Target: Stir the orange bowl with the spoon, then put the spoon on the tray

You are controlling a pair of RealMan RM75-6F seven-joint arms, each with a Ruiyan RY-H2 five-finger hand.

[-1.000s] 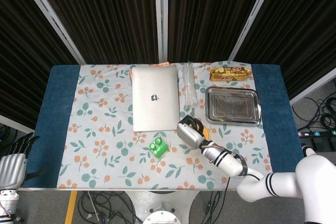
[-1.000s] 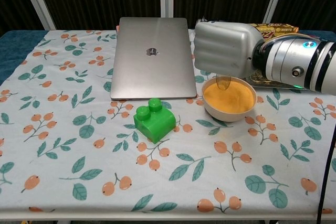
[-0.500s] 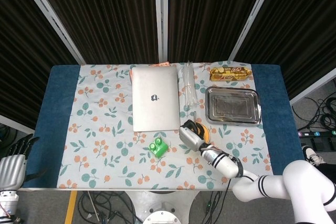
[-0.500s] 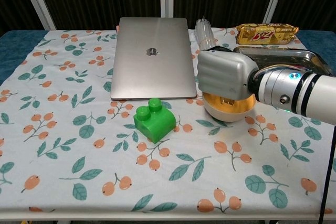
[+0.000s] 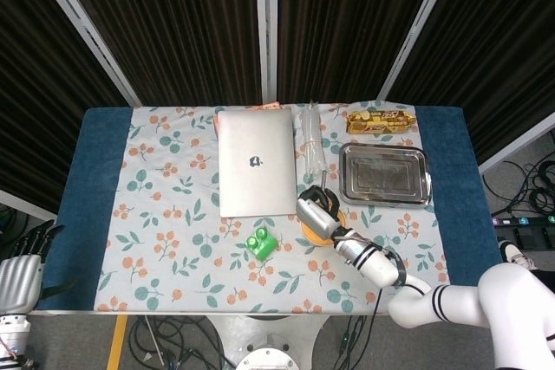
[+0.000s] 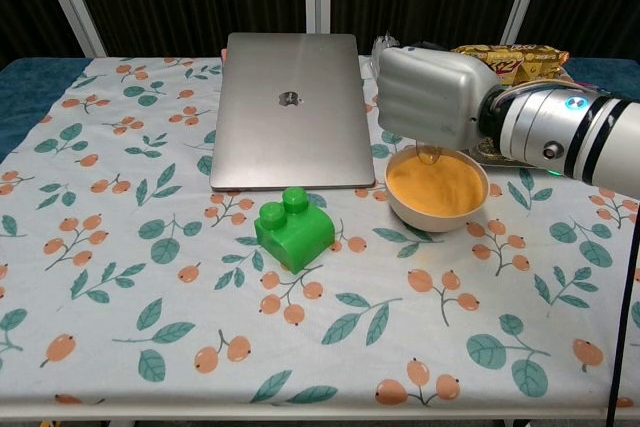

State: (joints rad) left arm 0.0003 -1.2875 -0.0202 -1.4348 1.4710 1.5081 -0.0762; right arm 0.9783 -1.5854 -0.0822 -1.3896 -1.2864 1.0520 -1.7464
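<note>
The orange bowl (image 6: 437,190) stands on the flowered cloth right of the laptop, filled with orange stuff. My right hand (image 6: 432,97) hovers just above its far rim and grips the spoon (image 6: 430,155), whose clear scoop hangs below the hand at the surface of the filling. From the head view the right hand (image 5: 314,216) covers most of the bowl (image 5: 336,223), and the spoon handle (image 5: 323,188) sticks out beyond it. The metal tray (image 5: 384,174) lies behind the bowl to the right. My left hand (image 5: 19,279) hangs off the table's left edge, holding nothing.
A closed silver laptop (image 6: 290,107) lies left of the bowl. A green block (image 6: 293,229) sits in front of it. A gold snack pack (image 5: 379,120) and a clear plastic sleeve of thin items lie near the far edge.
Half a second ago my right hand was low over the bowl, hiding its filling. It has risen and shifted back, so the filling and spoon scoop show again. The left hand stayed still.
</note>
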